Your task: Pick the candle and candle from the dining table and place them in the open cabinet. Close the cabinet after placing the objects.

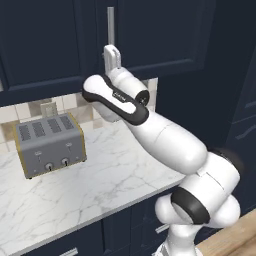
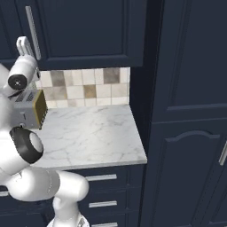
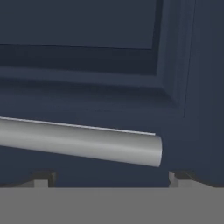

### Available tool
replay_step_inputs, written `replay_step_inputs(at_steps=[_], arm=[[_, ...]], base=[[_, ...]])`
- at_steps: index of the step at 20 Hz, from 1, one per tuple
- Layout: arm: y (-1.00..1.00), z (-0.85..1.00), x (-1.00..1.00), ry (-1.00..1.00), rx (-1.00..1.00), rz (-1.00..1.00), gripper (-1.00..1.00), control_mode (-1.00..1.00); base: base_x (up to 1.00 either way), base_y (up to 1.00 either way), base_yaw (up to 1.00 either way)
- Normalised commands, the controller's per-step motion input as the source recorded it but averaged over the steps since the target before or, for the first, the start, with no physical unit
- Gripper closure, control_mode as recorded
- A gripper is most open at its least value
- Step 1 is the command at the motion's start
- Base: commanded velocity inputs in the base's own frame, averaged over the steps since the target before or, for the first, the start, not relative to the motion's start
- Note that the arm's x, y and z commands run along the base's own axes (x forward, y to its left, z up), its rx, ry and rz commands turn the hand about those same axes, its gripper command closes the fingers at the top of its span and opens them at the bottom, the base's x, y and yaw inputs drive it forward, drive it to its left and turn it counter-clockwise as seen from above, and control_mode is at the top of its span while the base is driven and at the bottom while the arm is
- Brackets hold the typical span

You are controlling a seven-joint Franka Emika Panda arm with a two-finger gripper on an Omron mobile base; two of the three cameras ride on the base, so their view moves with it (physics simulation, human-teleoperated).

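Cabinet point(image 1: 150, 35) work is the step in hand: the navy wall cabinet hangs above the back edge of the desk point(image 1: 100, 180), and in both base views its flat-panel door looks flush with its neighbours, so the closing seems done or all but done. No candle lies on the stretch of marble seen here, and whether both sit inside behind the door cannot be told. The door's handle point(image 1: 110, 25), a slim silver bar, runs down near the door's edge, and the claw point(image 1: 112, 55) is raised right at its lower end. In the hand view the bar point(image 3: 87, 144) crosses just ahead of the two fingertips point(image 3: 43, 180), which stand wide apart on either side of it; the claw is released and grasps nothing. Whether a finger touches the bar cannot be told. Judging from this, the next move calls for either a last light press on the door face to seat it, or a straight retreat of the hand away from the bar and down, without hooking the handle and dragging the door back out. Below and to the left, at the desk's back edge against the tiled wall point(image 2: 88, 88), stands a grey toaster point(image 1: 49, 144), well clear of the arm's path.
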Motion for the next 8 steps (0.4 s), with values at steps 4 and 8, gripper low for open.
replay_step_inputs(at_steps=[4,8], arm=[[0.01,0.00,0.40,0.01,0.00,-0.01,-1.00,-1.00],[0.00,0.00,0.22,0.00,0.00,0.00,-1.00,-1.00]], base=[[0.00,0.00,0.00],[0.00,0.00,0.00]])
